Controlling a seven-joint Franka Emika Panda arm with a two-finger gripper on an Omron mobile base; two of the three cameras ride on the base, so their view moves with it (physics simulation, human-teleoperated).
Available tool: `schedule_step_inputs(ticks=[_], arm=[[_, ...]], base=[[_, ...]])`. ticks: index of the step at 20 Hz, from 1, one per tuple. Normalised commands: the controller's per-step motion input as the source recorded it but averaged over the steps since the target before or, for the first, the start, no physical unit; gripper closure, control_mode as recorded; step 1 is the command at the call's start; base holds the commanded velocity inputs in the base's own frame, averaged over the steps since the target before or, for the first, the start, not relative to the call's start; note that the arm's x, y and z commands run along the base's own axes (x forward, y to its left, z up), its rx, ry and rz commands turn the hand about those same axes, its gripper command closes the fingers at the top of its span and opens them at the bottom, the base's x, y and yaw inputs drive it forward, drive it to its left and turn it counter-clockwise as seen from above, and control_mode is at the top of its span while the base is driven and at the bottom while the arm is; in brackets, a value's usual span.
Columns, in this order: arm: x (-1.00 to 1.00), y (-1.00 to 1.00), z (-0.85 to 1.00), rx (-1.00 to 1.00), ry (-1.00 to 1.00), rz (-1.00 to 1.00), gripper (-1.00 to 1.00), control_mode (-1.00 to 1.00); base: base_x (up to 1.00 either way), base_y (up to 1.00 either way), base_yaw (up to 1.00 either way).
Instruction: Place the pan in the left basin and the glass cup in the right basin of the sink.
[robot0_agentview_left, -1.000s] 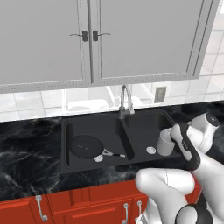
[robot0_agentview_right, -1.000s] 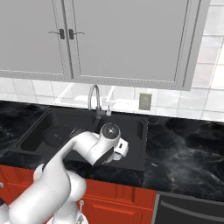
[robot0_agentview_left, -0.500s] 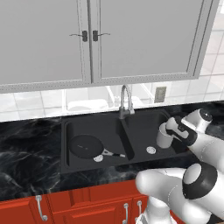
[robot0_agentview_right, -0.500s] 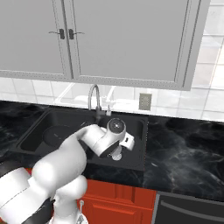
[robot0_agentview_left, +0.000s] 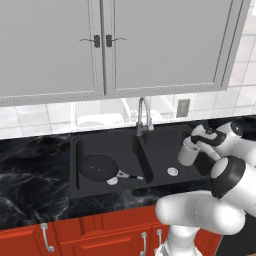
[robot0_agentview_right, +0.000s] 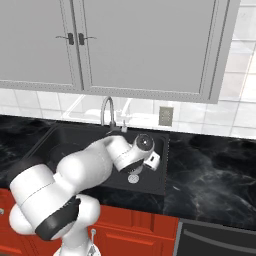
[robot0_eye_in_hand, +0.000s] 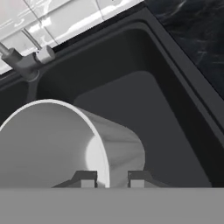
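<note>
Pale grey glass cup (robot0_eye_in_hand: 65, 144), matte black sink (robot0_agentview_left: 80, 187)

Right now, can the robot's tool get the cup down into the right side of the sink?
Probably yes. The tool is shut on the glass cup, which hangs above the right basin. Nothing sits under it but the drain, and the pan lies in the left basin.

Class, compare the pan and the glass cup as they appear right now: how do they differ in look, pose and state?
The pan is flat, black and round with a thin handle; the glass cup is a pale, opaque tumbler with no handle. The pan lies on the floor of the left basin; the glass cup is held by its rim in the gripper above the right basin. Both are within the sink's outline.
</note>
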Motion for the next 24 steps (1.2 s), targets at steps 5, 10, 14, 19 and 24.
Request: schedule_step_inputs(ticks=[5, 10, 14, 19, 24], arm=[[0.00, 0.00, -0.21, 0.14, 0.00, 0.00, 1.00, -1.00], [0.01, 0.00, -0.31, 0.10, 0.00, 0.00, 1.00, -1.00], [0.04, 0.00, -0.25, 0.04, 0.00, 0.00, 1.00, -1.00], [0.16, 0.00, -0.21, 0.01, 0.00, 0.00, 1.00, -1.00], [0.21, 0.00, -0.19, 0.00, 0.00, -0.01, 1.00, -1.00]], base=[[0.00, 0.00, 0.00], [0.00, 0.00, 0.00], [0.00, 0.00, 0.00], [0.00, 0.00, 0.00], [0.00, 0.00, 0.00]])
